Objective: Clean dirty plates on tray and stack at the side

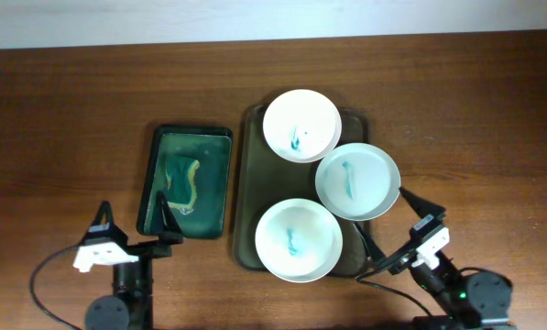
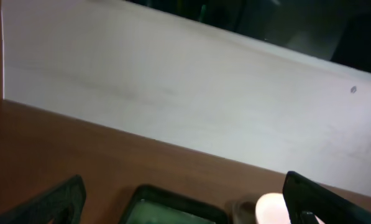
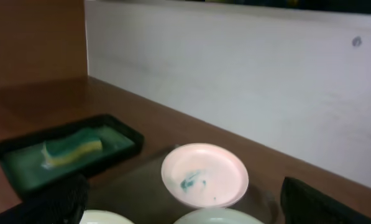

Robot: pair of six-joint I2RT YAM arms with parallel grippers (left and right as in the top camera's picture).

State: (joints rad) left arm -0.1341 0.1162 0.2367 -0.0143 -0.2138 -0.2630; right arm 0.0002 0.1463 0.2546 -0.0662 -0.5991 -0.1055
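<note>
Three white plates with blue-green smears lie on a brown tray (image 1: 249, 183): a far plate (image 1: 300, 125), a right plate (image 1: 357, 181) and a near plate (image 1: 298, 239). The far plate also shows in the right wrist view (image 3: 204, 175). A green and yellow sponge (image 1: 183, 181) lies in a dark green tray (image 1: 154, 147), also seen in the right wrist view (image 3: 71, 149). My left gripper (image 1: 134, 227) is open and empty, near the green tray's front edge. My right gripper (image 1: 389, 225) is open and empty, at the brown tray's front right corner.
The wooden table (image 1: 71, 119) runs to a white wall (image 2: 185, 93) at the back. The green tray's rim (image 2: 173, 202) shows low in the left wrist view. Cables trail from both grippers at the front edge.
</note>
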